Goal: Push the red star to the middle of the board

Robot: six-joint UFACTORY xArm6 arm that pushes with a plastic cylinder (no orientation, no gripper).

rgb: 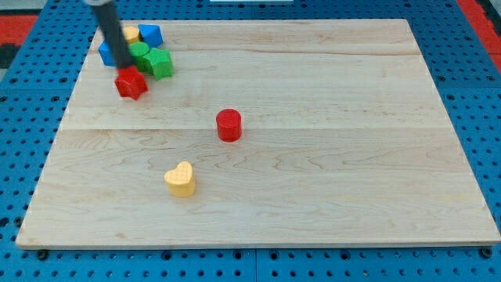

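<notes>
I counted two red blocks: the red star touching my tip; one red cylinder mid-worktop. No jaws fitted.

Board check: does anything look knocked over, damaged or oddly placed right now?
Nothing looks damaged or toppled. The red star sits near the view's top left, beside a tight cluster of green, blue and yellow blocks. My tip is right behind the star. The red cylinder and yellow heart stand alone, upright.
</notes>
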